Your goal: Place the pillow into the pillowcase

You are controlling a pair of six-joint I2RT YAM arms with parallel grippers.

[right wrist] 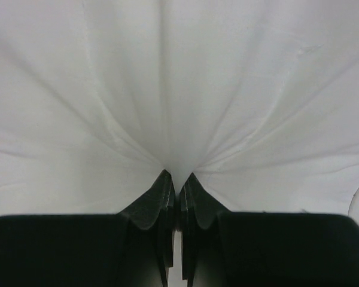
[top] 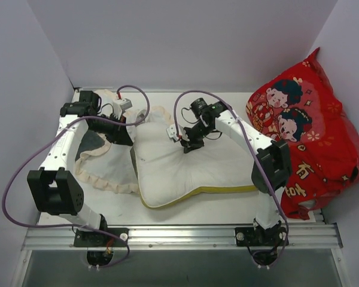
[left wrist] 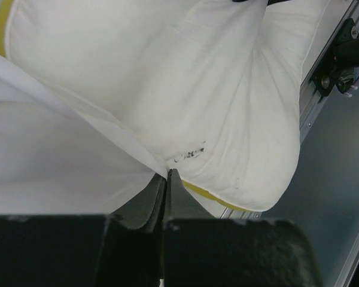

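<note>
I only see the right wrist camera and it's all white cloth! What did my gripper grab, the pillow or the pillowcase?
Observer: The pillow. The top view shows the right gripper pinching its upper face, towards the far edge.
Operator: Where does it have to go?
Observer: Into the pillowcase, which lies limp against the pillow's left side with its frill showing.
Operator: Is the other arm doing anything?
Observer: Yes. The left gripper is shut on a thin layer of the pillowcase, right next to a pillow corner.
</note>
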